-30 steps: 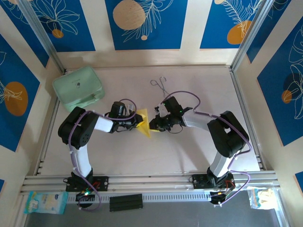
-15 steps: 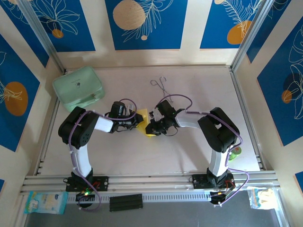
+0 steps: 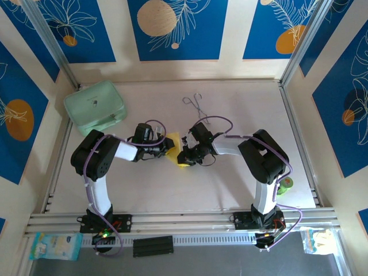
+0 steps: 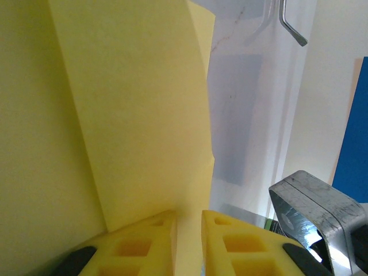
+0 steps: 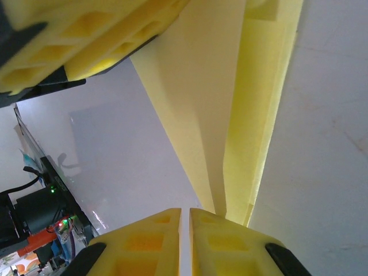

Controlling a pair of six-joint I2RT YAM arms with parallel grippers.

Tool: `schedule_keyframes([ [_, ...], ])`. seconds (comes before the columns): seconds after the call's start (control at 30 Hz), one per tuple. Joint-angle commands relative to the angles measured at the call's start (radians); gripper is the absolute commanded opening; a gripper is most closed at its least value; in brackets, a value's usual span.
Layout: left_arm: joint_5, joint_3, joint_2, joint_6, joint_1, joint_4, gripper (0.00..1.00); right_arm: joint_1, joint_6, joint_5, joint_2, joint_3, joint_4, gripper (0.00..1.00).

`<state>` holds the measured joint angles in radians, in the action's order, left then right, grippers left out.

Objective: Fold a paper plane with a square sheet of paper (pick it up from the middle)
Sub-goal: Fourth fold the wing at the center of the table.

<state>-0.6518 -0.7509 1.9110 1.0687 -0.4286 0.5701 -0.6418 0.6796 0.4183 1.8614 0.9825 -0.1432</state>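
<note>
Paper (image 4: 132,115), creased yellow; left hand pinches it; right hand is at its corner, grip unclear.

The folded paper (image 4: 132,115) is plain yellow (unpatterned). The case (image 3: 95,107) is mint green; the wall panels (image 3: 175,29) blue, white-leafed.

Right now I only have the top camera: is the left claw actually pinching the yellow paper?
Observer: Yes. On its wrist camera the sheet of paper runs down into the narrow slit between the pads of the left claw.
Operator: And the right claw?
Observer: Its pads are almost together; the folded corner ends against one pad, so I cannot confirm a pinch.
Operator: Is the paper flat?
Observer: No. The right wrist camera shows stacked folded layers with a long crease.
</note>
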Motion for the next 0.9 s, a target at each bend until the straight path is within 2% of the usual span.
schedule_keyframes([
  [0.0, 0.0, 0.021, 0.026, -0.006, -0.006, -0.031, 0.2, -0.005, 0.017, 0.014, 0.0, 0.004, 0.0, 0.13],
  [0.2, -0.002, 0.013, 0.026, -0.01, -0.007, -0.046, 0.2, -0.004, 0.019, -0.002, -0.054, 0.028, 0.003, 0.13],
  [0.87, 0.005, 0.013, 0.028, -0.015, -0.007, -0.074, 0.2, -0.01, 0.019, -0.055, 0.023, 0.036, -0.027, 0.13],
])
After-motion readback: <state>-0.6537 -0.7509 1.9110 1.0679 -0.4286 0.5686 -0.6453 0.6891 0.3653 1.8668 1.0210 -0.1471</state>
